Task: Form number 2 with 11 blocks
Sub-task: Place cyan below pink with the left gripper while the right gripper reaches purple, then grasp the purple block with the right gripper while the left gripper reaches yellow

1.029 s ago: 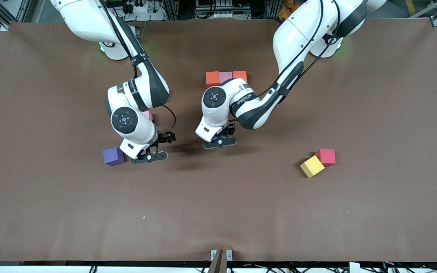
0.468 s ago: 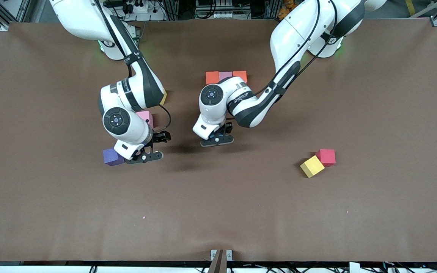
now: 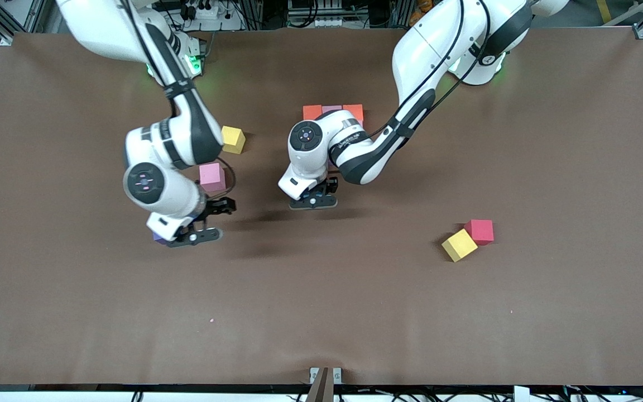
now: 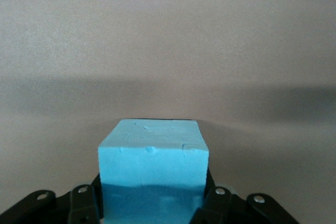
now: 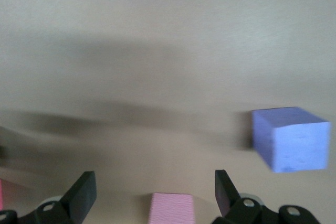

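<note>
Left wrist view: left gripper (image 4: 152,211) is clamping a light blue foam cube (image 4: 152,169), probably heading for the orange-pink-orange row (image 3: 333,111). Right gripper (image 5: 155,192) is hanging open near the purple foam cube (image 5: 290,138), which likely needs grabbing next.

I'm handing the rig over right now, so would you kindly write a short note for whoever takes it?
Left gripper: shut on a light blue block, in the air over bare table near the middle.
Right gripper: open, empty, over the purple block, which it mostly hides in the front view.
Done: a row of three, orange, purple-pink, orange, and more blocks below it, partly hidden under the left arm.
Loose: pink and yellow beside the right arm; a second yellow touching red toward the left arm's end.
Left: place the blue block, then add the rest to finish the 2.
</note>
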Motion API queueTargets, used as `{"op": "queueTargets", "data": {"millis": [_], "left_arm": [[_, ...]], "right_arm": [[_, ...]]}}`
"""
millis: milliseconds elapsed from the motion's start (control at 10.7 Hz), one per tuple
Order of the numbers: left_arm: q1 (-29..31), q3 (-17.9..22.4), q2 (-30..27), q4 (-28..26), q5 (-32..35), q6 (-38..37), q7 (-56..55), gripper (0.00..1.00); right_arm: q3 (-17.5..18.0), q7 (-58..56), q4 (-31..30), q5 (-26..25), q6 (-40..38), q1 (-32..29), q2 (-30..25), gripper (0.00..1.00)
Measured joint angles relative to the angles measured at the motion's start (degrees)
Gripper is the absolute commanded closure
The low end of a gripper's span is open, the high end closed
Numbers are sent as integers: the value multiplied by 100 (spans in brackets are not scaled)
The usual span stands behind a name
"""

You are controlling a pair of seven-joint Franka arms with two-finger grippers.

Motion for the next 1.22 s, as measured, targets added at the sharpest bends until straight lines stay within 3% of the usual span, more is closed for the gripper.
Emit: {"op": "queueTargets", "data": {"millis": [281,1216], "left_arm": [[-63,-9,0,-13,0,0,30,33],[-112,-6,-2,-117,0,-66,104,30]], "right_arm": [[-2,-406,-3,0,-135,-344,-173,0],[-30,-413,-107,-157,-199,-377,-267,0]]}}
